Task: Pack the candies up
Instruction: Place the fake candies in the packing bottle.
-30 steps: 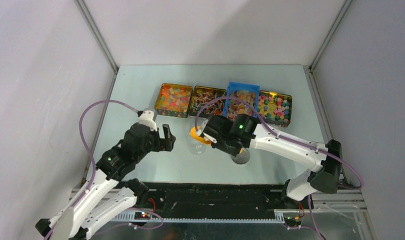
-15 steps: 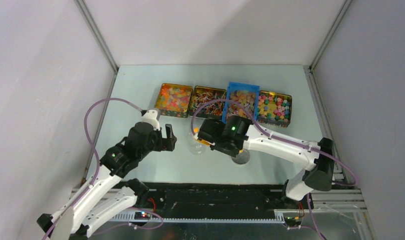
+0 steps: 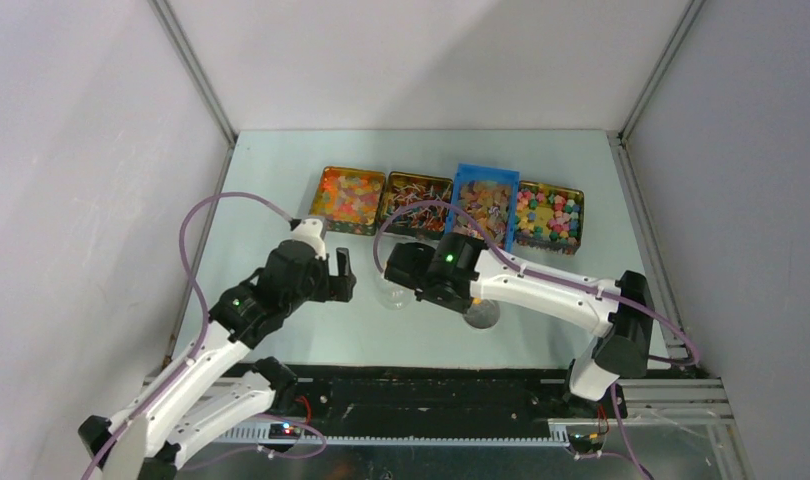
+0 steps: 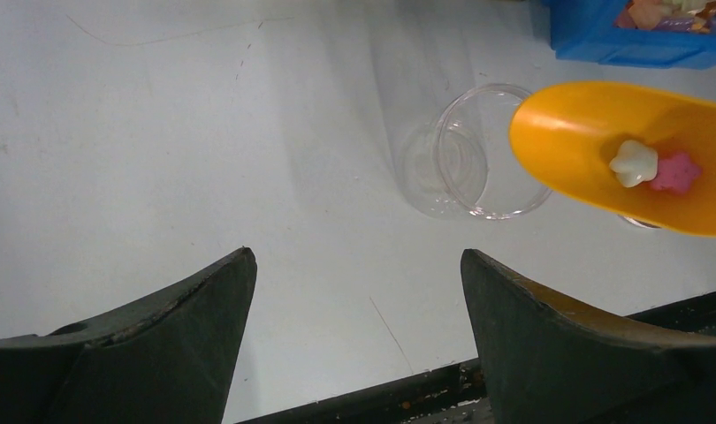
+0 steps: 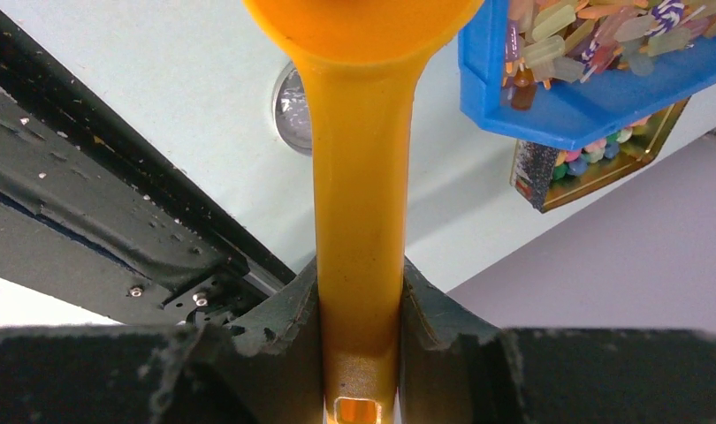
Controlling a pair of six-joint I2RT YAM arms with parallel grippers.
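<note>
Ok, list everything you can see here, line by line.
tins: three, gold-coloured, in the far row on the table
bin: one, blue, in that row between the second and third tins
candies: many, multicoloured, filling the tins and bin; two more, white and pink, in the scoop
jar: one, clear, looks empty, mid-table
scoop: one, orange, tip by the jar's mouth
lid: one, silver, round, on the table near the jar
table: one, pale
left pincer: open, empty, facing the jar
right pincer: shut on the scoop's handle
</note>
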